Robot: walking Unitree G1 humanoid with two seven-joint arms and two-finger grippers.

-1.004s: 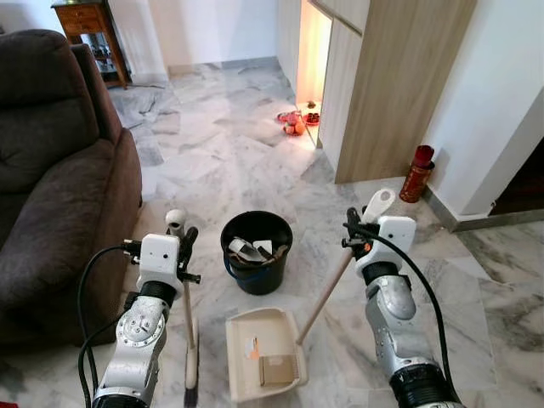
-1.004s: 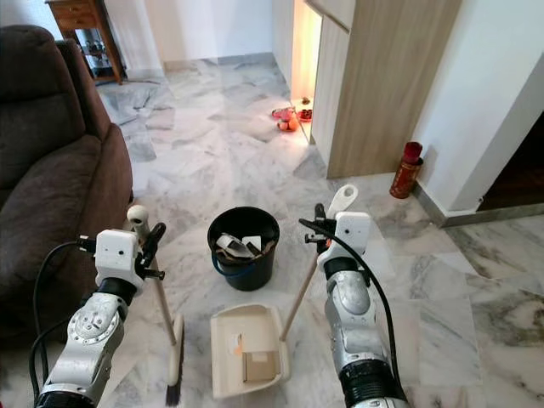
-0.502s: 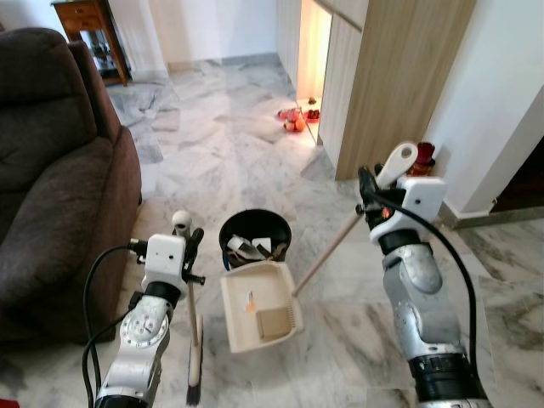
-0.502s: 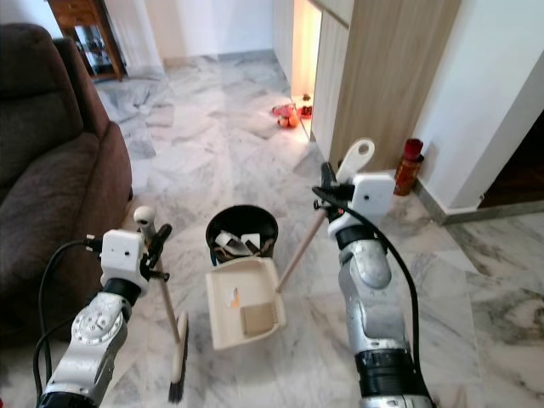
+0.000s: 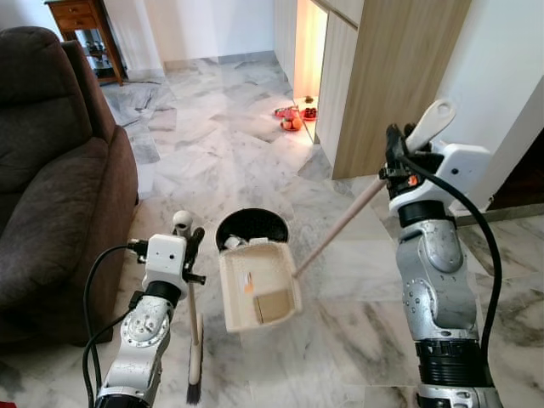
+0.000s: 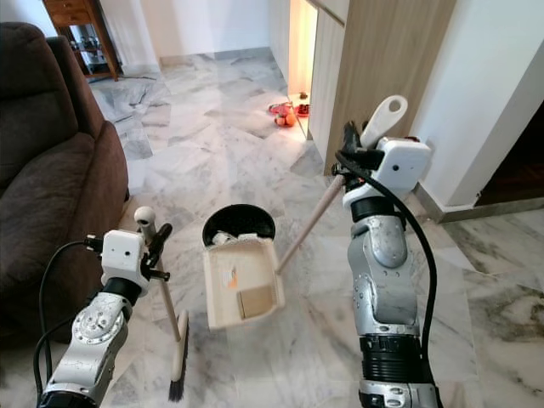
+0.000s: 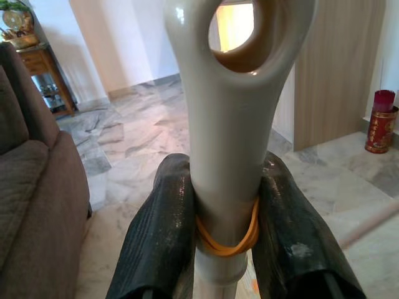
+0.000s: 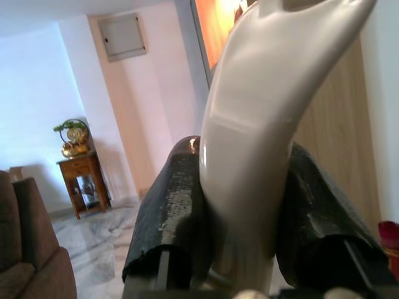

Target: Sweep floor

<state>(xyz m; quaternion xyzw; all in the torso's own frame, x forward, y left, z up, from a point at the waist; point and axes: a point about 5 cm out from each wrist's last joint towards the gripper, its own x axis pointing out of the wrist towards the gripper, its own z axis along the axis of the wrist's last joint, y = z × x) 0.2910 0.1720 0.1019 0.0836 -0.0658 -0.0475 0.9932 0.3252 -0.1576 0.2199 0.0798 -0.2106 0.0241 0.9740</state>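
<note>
I stand in a home living room: dark brown upholstered armchair (image 5: 51, 170), polished grey-white marble floor (image 5: 221, 144), small carved wooden side table (image 5: 81, 21), tall wood-panelled cabinet (image 5: 382, 76).

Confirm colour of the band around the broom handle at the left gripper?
Orange: a thin rubber band on the cream broom handle, between the left gripper fingers. Clearest in the left wrist view.

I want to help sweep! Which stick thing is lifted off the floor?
The dustpan, held by the right gripper, hangs tilted in front of the black bucket. The broom touches the floor.
</note>
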